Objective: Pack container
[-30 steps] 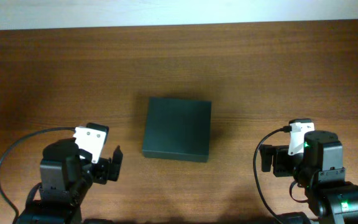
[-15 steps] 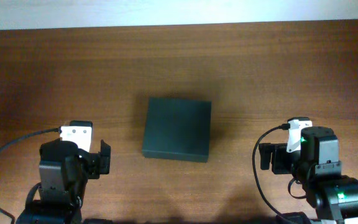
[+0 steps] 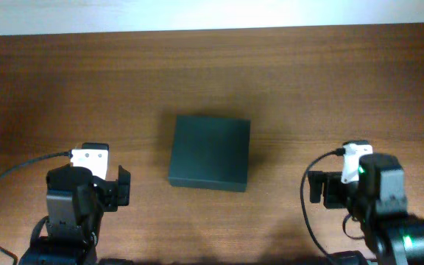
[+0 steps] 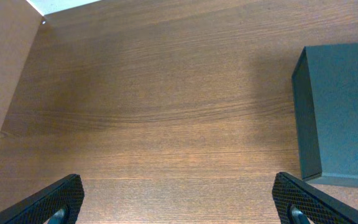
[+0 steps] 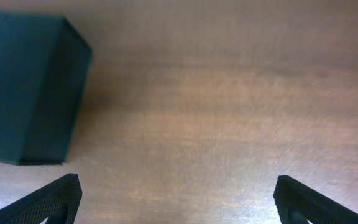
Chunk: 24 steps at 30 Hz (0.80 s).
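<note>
The container (image 3: 210, 152) is a dark green-black matte box with its lid shut, in the middle of the wooden table. It shows at the right edge of the left wrist view (image 4: 340, 112) and at the upper left of the right wrist view (image 5: 23, 87). My left gripper (image 4: 179, 202) is open and empty, left of the container near the front of the table (image 3: 122, 185). My right gripper (image 5: 179, 199) is open and empty, to the container's right (image 3: 315, 186). Neither gripper touches the container.
The brown wooden table (image 3: 330, 88) runs to a pale wall along the far edge (image 3: 212, 15). A black cable (image 3: 20, 169) loops from the left arm. No other loose objects are in view.
My left arm has drawn back to the left, away from the container, and swung to point straight ahead. The right arm and the container have stayed put.
</note>
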Tool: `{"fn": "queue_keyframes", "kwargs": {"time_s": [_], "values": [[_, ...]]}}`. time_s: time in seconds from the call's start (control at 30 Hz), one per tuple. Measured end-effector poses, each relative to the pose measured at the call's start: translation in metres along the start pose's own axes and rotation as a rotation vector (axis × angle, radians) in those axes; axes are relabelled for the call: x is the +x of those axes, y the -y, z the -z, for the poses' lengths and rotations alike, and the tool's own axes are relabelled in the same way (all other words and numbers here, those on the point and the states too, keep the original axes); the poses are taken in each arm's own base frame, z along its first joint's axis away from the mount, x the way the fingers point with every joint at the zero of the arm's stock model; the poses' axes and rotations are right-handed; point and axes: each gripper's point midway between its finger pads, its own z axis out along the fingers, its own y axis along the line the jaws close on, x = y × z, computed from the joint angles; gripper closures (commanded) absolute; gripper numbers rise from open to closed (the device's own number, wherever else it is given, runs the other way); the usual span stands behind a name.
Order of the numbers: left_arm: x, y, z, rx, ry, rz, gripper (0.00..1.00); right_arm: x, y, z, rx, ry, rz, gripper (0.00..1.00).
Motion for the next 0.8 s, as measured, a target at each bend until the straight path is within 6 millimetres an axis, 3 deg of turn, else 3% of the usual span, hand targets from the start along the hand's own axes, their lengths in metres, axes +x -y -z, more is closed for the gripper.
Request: {"fn": "queue_keyframes", "kwargs": {"time_s": [0.13, 0.2, 0.3, 0.37, 0.47, 0.6, 0.73, 0.8], "values": [[0.000, 0.000, 0.000, 0.000, 0.000, 0.000, 0.01, -0.019, -0.001, 0.040, -0.021, 0.261, 0.005, 0.01], [0.000, 0.000, 0.000, 0.000, 0.000, 0.000, 0.01, -0.033, -0.001, 0.064, -0.030, 0.475, 0.007, 0.01], [0.000, 0.000, 0.000, -0.003, -0.001, 0.000, 0.01, -0.044, 0.003, 0.072, -0.025, 0.703, 0.001, 0.01], [0.001, 0.000, -0.001, -0.003, -0.003, -0.001, 0.01, -0.046, 0.007, 0.061, -0.011, 0.783, -0.002, 0.01], [0.001, 0.000, -0.001, -0.004, -0.003, -0.001, 0.01, -0.048, 0.010, 0.022, -0.001, 0.884, 0.004, 0.01], [0.001, 0.000, -0.001, -0.003, -0.003, -0.001, 0.01, -0.040, 0.012, -0.004, 0.017, 0.890, 0.034, 0.01], [0.001, 0.000, -0.001, -0.003, -0.003, -0.001, 0.01, -0.017, 0.016, -0.040, 0.048, 0.810, 0.075, 0.01], [0.001, 0.000, -0.001, -0.003, -0.004, -0.001, 0.01, -0.011, 0.016, -0.047, 0.054, 0.780, 0.090, 0.01]]}}
